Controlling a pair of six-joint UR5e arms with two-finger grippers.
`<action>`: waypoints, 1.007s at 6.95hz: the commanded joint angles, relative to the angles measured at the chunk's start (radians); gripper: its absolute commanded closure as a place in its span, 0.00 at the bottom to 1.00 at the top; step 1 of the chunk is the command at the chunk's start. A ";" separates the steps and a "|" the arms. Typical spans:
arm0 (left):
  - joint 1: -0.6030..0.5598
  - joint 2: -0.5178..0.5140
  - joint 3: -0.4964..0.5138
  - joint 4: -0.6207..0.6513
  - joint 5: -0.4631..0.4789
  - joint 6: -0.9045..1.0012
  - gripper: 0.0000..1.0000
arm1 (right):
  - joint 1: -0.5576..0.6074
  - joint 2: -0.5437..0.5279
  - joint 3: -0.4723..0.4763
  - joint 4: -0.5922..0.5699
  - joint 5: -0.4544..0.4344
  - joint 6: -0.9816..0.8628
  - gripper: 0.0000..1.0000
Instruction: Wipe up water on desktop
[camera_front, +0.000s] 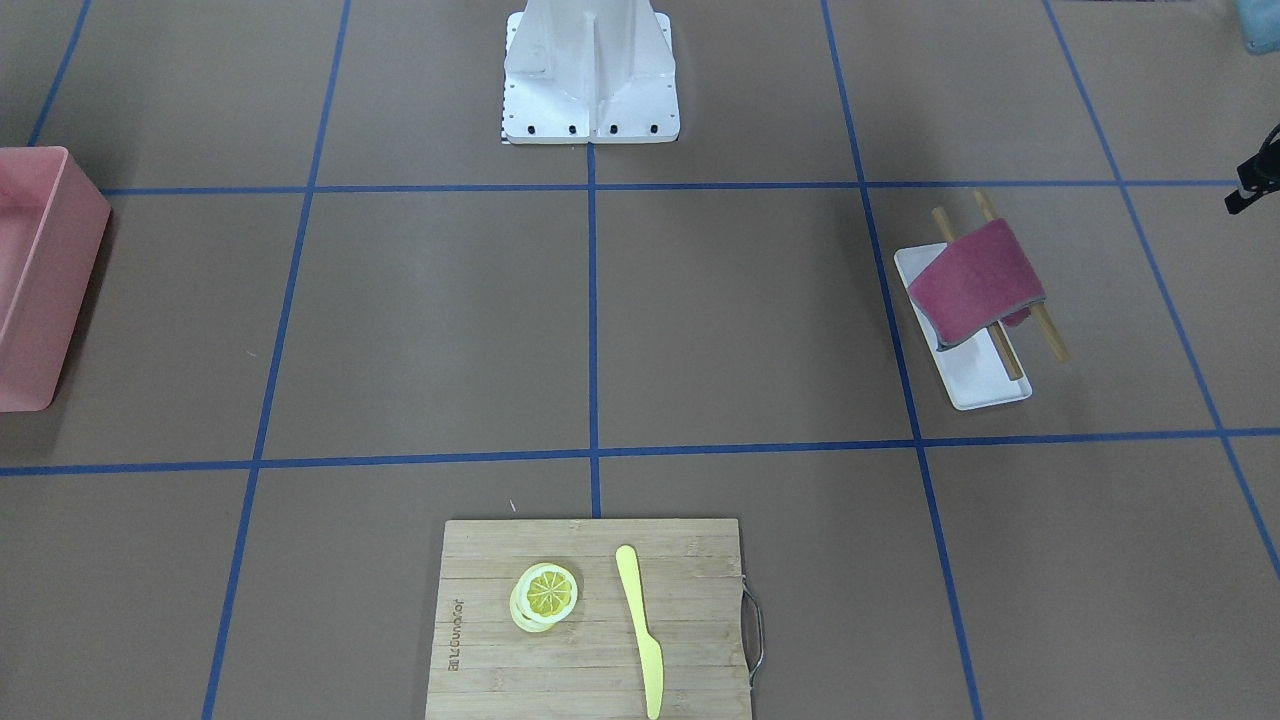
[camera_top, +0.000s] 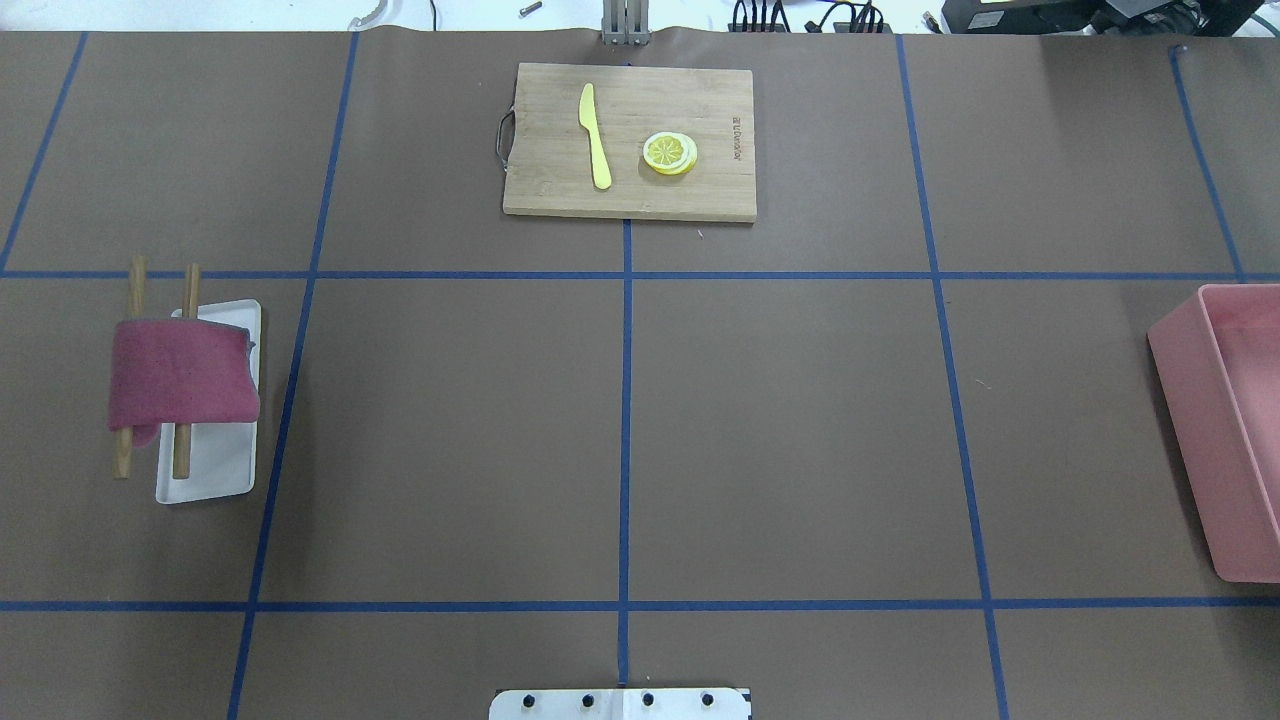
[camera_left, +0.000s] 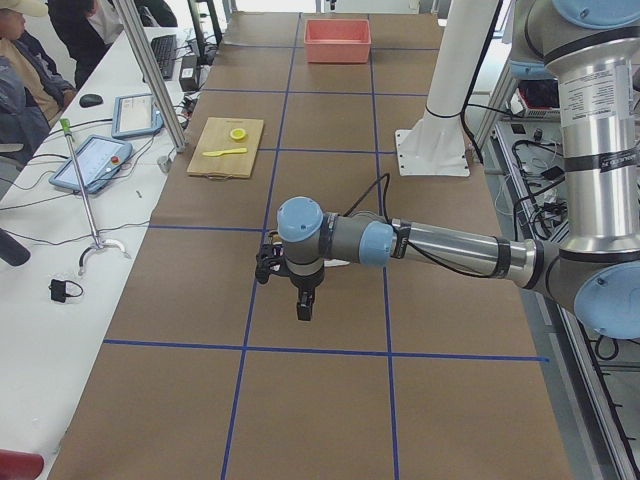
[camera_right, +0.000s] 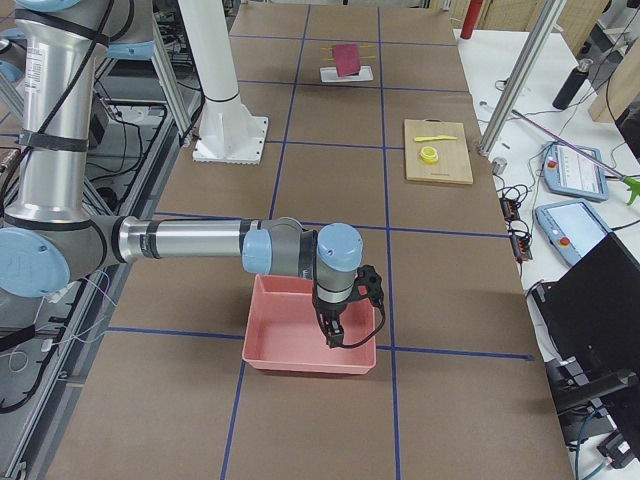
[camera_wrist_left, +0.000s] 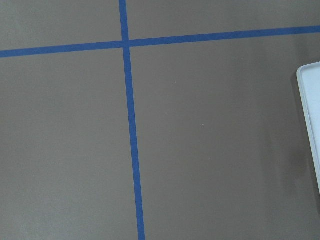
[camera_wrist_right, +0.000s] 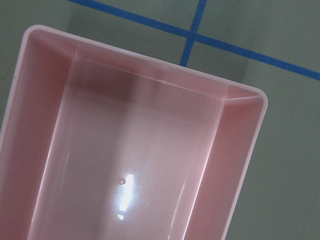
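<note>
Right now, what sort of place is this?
Probably a robotics lab: a desktop gridded with blue tape, a white robot pedestal bolted to it, and operator tablets on a side bench.

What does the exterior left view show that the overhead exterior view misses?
Only exterior left: the left hand hanging over the desktop, open or shut unclear, and an operator. Only overhead: the red cloth draped over two wooden sticks on the white tray. Both: the cutting board with yellow knife and lemon slice, and the pink bin.
</note>
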 joint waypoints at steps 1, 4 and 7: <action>-0.005 0.008 -0.015 -0.001 -0.004 0.000 0.02 | -0.003 0.018 -0.003 0.000 -0.001 0.000 0.00; -0.001 0.005 -0.016 0.002 -0.007 -0.012 0.02 | -0.003 0.023 -0.002 -0.001 0.005 0.002 0.00; 0.004 -0.002 -0.012 0.003 -0.010 -0.012 0.02 | -0.003 0.022 0.003 0.002 0.054 -0.007 0.00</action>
